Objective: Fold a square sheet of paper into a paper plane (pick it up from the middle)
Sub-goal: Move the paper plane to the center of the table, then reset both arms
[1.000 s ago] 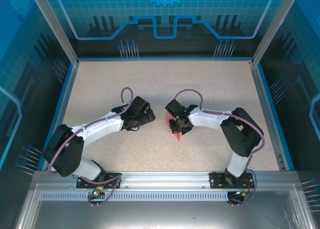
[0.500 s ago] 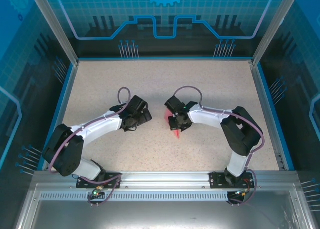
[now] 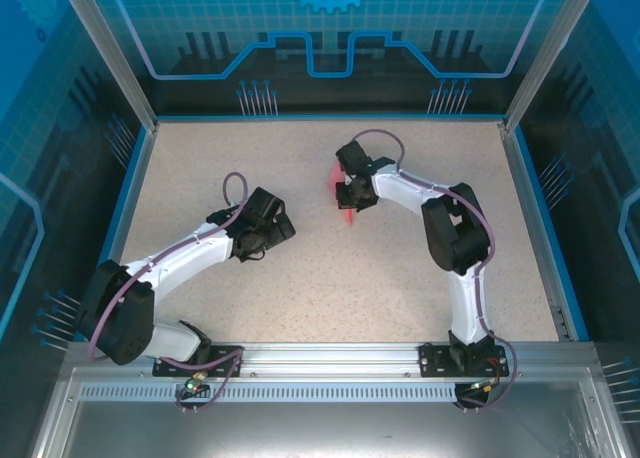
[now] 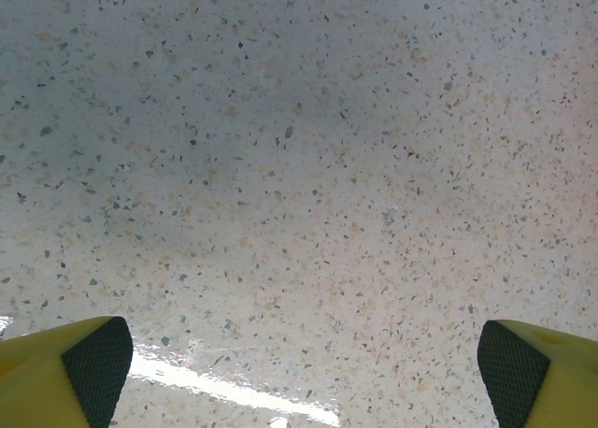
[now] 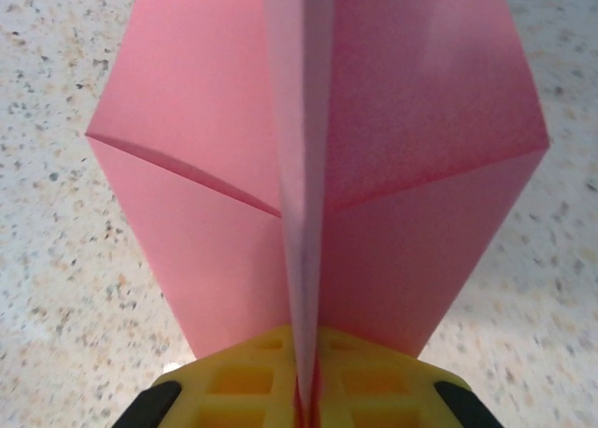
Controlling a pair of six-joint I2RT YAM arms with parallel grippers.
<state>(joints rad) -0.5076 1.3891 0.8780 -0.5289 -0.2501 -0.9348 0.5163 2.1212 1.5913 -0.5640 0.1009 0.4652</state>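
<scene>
Twd the rear of the table (image 3: 200,168), near mid, is the paper plane (image 5: 402,166). Its centre fold stands betw. the fingers of the right gripper (image 5: 304,395), wings spread L & R. The left gripper (image 4: 299,367) hangs over bare table, left of it & nearer the front, well apart.

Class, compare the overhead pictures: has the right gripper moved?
Yes. The right gripper, shut on the paper plane, has moved toward the table's far rim.
</scene>
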